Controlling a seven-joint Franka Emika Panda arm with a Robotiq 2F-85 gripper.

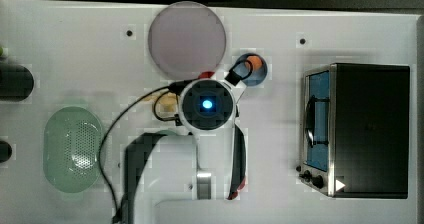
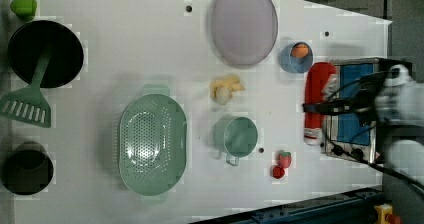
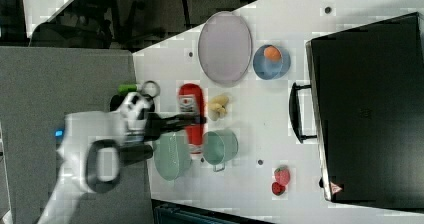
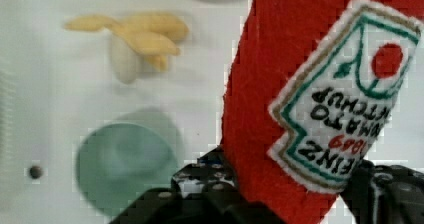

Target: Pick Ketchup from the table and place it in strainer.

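Your gripper [image 4: 280, 204] is clamped on the ketchup [image 4: 280, 99], a red plush bottle with a stitched white label, which hangs lifted above the table [image 2: 125, 44]. In the left view the ketchup [image 2: 318, 99] sits in front of the toaster oven [image 2: 357, 109]; in the right view it lies between the arm and the green cup [image 3: 220, 146]. The strainer [image 2: 152, 144] stands apart on the white table, at the left view's left of the green cup, with nothing in it. Around them you have a yellow banana toy [image 2: 226, 89], a grey plate [image 2: 244, 24], a blue bowl [image 2: 296, 58] holding an orange piece, and two strawberries [image 2: 281, 165]. At the left view's far left are black pots [image 2: 45, 54] and a green spatula [image 2: 27, 106].
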